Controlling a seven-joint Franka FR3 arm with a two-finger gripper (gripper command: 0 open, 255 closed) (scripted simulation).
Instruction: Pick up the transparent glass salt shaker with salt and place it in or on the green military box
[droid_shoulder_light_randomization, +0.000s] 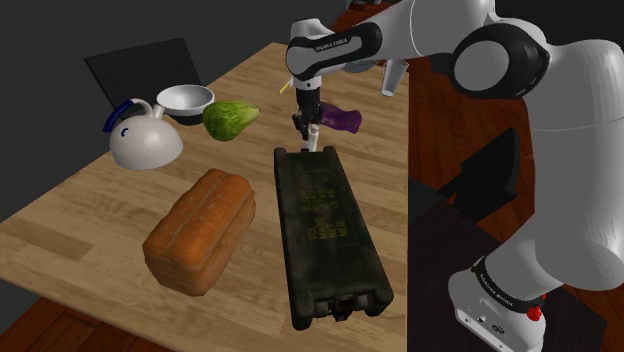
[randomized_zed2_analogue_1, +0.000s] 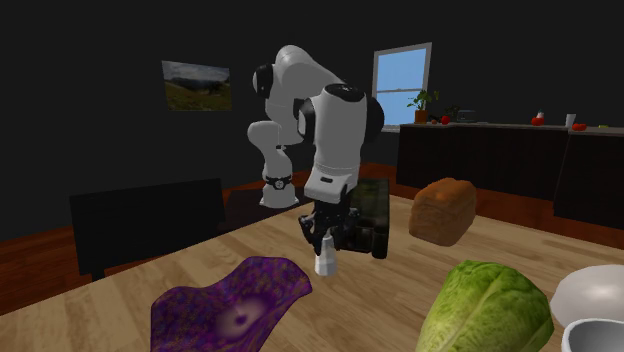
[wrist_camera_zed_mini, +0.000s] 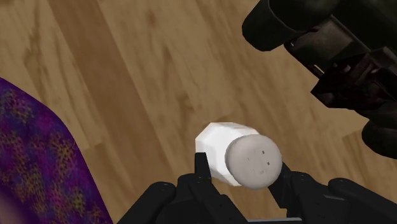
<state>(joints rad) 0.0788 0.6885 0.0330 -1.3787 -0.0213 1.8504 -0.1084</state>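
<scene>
Salt shaker (wrist_camera_zed_mini: 236, 154): white body, grey perforated cap, clamped between my fingers (wrist_camera_zed_mini: 202, 170). Gripper (wrist_camera_zed_mini: 242, 172) is closed on it, with contact on both sides. I'd call the grab done.

Shoulder view, left to right:
- white kettle (droid_shoulder_light_randomization: 145, 138)
- white bowl (droid_shoulder_light_randomization: 187, 98)
- green lettuce (droid_shoulder_light_randomization: 230, 118)
- bread loaf (droid_shoulder_light_randomization: 200, 232)
- green military box (droid_shoulder_light_randomization: 325, 225), lying lengthwise on the wooden table (droid_shoulder_light_randomization: 90, 200)
- purple patterned thing (droid_shoulder_light_randomization: 342, 117), just past my hand

Nothing from kettle to loaf sits between me and the box.

Shaker position: in my grip over bare table wood, just beside the box's far end, between the box and the purple thing. It is not over the box yet. In the second exterior view its base sits very near the tabletop. From that angle I can't tell whether it's lifted clear or touching.

Progress by my read: pick is complete, place hasn't started.

Left to do:
- raise enough to clear the box's top edge
- short move over the lid
- lower and let go

The box reads as closed, so the target is on top, not inside. The shaker is narrow and tall, so I want it set down upright on a flat patch of lid or it tips.
</scene>
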